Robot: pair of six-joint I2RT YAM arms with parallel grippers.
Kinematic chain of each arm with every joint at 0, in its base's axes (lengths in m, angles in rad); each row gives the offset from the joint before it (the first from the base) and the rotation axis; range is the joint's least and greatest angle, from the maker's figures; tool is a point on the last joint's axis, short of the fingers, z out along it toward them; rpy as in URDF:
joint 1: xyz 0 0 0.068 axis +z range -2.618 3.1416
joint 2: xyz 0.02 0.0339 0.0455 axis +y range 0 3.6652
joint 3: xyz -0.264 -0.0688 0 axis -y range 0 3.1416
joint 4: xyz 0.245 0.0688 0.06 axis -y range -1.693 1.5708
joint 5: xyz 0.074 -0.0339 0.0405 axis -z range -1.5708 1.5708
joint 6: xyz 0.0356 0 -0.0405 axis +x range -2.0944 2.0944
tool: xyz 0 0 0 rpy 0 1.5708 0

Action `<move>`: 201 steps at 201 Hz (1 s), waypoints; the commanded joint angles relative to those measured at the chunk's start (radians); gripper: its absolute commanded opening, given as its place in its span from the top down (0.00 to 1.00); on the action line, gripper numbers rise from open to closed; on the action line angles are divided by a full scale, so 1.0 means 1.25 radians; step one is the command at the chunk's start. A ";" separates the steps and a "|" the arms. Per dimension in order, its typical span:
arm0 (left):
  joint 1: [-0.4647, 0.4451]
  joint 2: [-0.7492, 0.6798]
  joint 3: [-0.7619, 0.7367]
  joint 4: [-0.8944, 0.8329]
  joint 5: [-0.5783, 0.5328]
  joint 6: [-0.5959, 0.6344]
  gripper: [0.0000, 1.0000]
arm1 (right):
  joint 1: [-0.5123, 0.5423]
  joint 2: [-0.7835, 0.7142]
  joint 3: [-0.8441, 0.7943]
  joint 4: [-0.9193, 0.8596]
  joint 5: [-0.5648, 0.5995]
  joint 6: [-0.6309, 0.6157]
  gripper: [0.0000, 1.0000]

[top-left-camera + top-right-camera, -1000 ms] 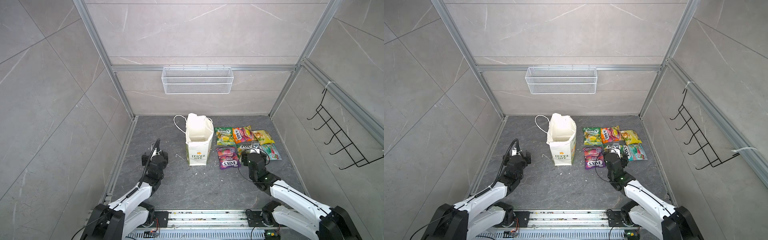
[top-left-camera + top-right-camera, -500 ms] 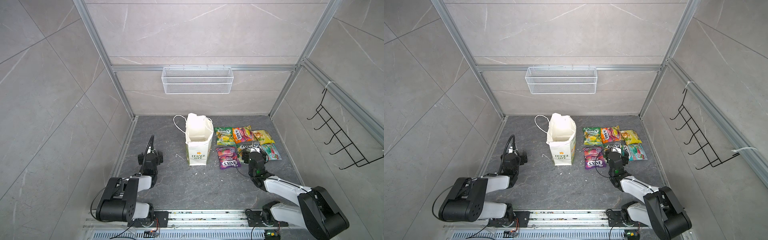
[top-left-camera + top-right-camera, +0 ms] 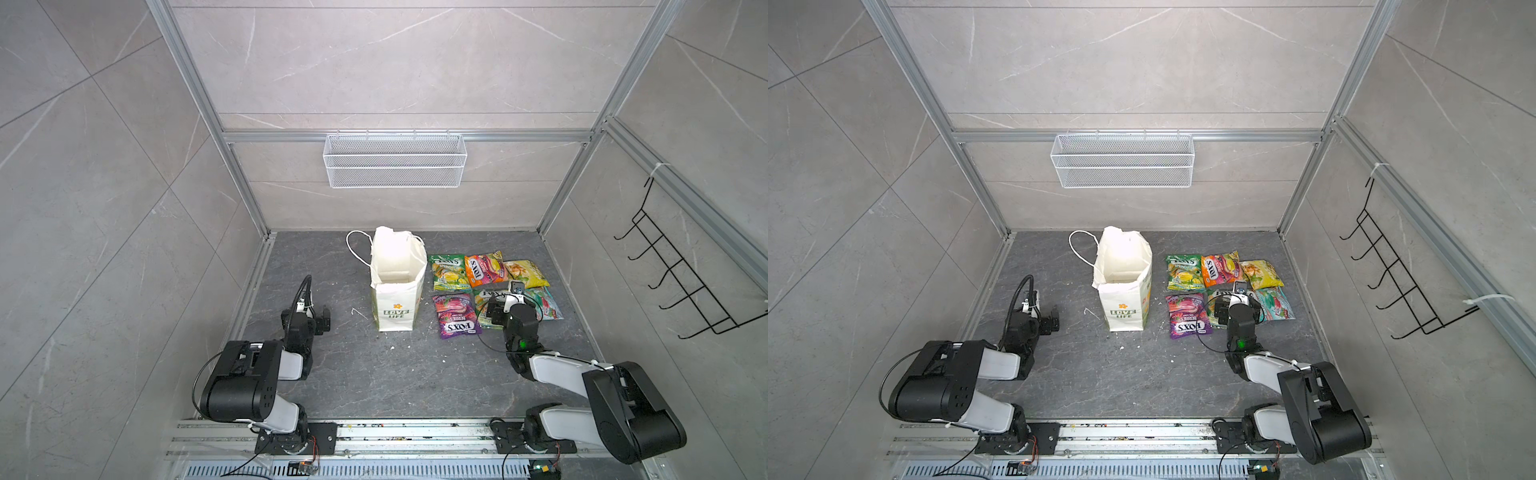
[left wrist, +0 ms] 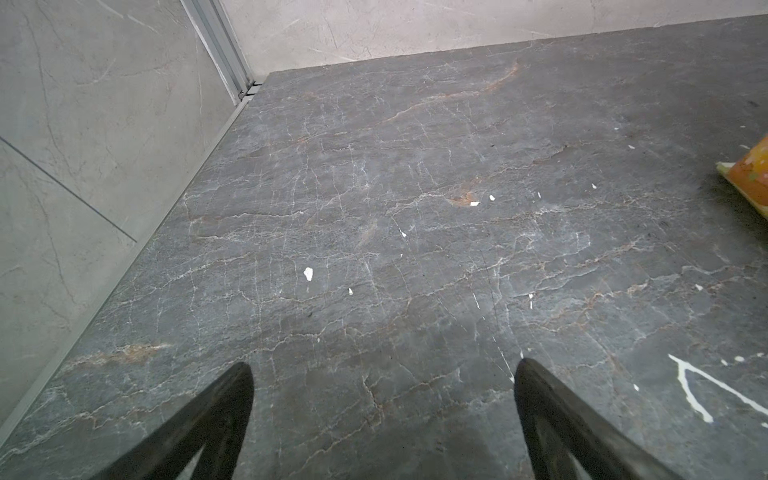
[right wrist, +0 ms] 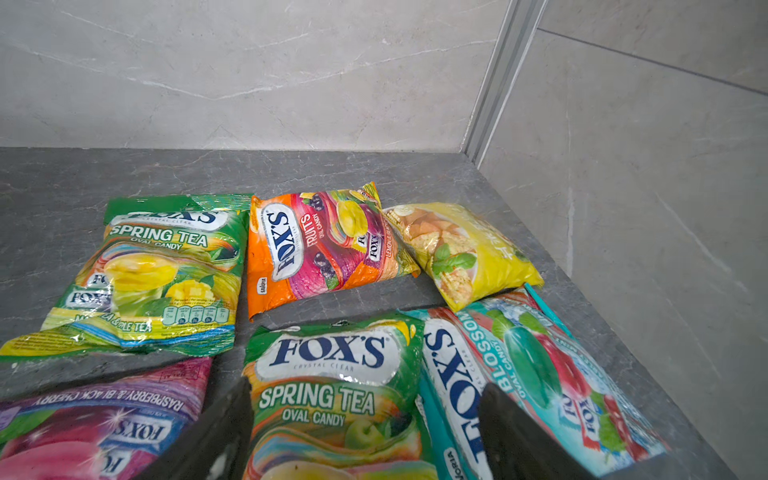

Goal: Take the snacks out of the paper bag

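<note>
The white paper bag (image 3: 397, 291) (image 3: 1124, 299) stands upright and open at the middle of the dark floor; its inside looks white and bare. Several snacks lie flat in two rows to its right: green-yellow (image 3: 448, 272), orange (image 3: 484, 268), yellow (image 3: 525, 274), purple (image 3: 456, 320), teal (image 3: 549, 304). My right gripper (image 3: 495, 308) (image 5: 365, 386) hangs open just over a second green Spring Tea pouch (image 5: 332, 390), its fingers on either side of it, holding nothing. My left gripper (image 3: 323, 320) (image 4: 382, 368) is open over bare floor left of the bag.
A white wire mesh basket (image 3: 395, 166) hangs on the back wall and a black hook rack (image 3: 681, 291) on the right wall. White flecks dot the floor (image 4: 374, 208). An aluminium rail (image 3: 374, 436) runs along the front. Side walls stand close to both arms.
Both arms have folded back, their elbows rising near the front rail. The two grippers stay at about the same spots. The bag and pouches have not moved.
</note>
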 commanded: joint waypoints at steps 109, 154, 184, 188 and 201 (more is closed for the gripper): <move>0.082 -0.004 0.106 -0.118 0.074 -0.072 0.00 | -0.064 0.160 0.061 0.060 -0.149 0.018 0.01; 0.082 -0.004 0.107 -0.118 0.075 -0.072 0.00 | -0.063 0.159 0.058 0.064 -0.146 0.012 0.01; 0.082 -0.004 0.109 -0.119 0.077 -0.072 0.00 | -0.064 0.160 0.064 0.056 -0.151 0.013 0.01; 0.082 -0.003 0.109 -0.120 0.078 -0.072 0.00 | -0.065 0.160 0.065 0.054 -0.151 0.014 0.01; 0.082 -0.004 0.108 -0.120 0.078 -0.072 0.00 | -0.066 0.161 0.068 0.049 -0.156 0.018 0.01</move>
